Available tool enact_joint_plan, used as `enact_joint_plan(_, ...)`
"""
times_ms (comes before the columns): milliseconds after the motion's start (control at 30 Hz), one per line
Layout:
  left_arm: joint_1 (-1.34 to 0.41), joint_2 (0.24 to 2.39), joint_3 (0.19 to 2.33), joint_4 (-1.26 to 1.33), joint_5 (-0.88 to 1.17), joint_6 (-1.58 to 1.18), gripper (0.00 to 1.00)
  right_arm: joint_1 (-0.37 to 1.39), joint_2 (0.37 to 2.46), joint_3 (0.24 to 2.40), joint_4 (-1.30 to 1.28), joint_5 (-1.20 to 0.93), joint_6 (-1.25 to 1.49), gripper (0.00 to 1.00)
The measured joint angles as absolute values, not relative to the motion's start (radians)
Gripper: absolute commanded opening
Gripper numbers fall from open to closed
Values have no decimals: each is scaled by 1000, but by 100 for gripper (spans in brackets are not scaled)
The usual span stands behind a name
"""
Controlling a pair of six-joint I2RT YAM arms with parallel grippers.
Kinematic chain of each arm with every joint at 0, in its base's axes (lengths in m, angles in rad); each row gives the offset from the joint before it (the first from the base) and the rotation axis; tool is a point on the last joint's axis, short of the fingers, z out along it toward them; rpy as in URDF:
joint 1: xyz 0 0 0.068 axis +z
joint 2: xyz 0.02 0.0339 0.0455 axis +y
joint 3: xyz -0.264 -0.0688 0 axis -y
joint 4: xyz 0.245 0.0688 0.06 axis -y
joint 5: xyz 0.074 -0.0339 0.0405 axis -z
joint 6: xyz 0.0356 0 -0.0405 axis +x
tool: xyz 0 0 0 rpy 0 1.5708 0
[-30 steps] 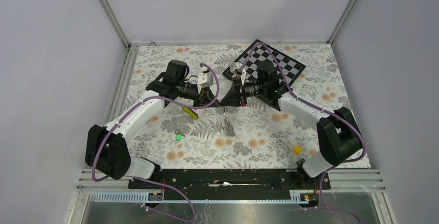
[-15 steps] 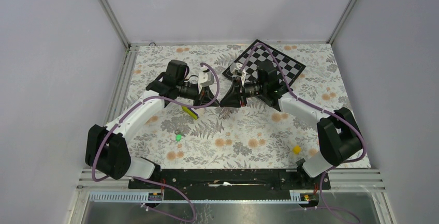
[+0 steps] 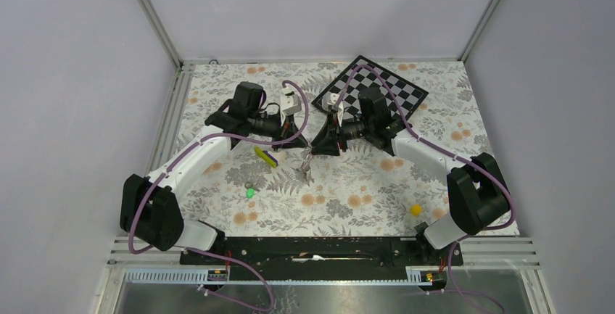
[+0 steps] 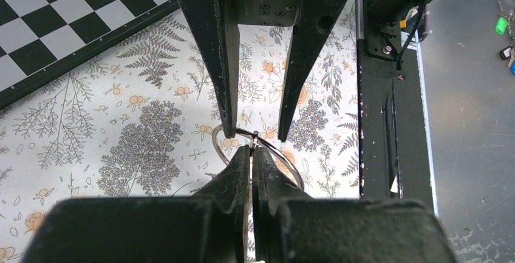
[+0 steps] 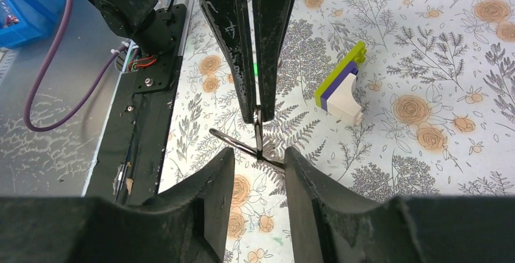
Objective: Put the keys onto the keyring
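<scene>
Left gripper is pinching the thin round silver wire keyring above the floral table; right gripper is straddling it, fingers spread. Risk: ring swivelling out of that one-point pinch.

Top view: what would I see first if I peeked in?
Mid-table, the left gripper pinches a thin silver keyring, and the right gripper stands open, facing it. Behind them lies a checkerboard. A bright green key lies apart, front left.
</scene>
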State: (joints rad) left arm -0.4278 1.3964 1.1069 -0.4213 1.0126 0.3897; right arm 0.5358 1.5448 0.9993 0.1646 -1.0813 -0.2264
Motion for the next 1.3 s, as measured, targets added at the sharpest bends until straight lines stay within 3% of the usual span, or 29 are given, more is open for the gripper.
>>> enact_joint_plan(467, -428, 1402, 1116, -421, 1016, 322, 0, 536, 1542, 999, 168, -1058, -228, 27)
enact_joint_plan(733, -429, 1415, 1118, -420, 1018, 309, 0, 536, 1540, 999, 166, -1064, -232, 30)
enact_joint_plan(1300, -432, 1436, 1125, -416, 1021, 287, 0, 537, 1540, 999, 168, -1068, -228, 3)
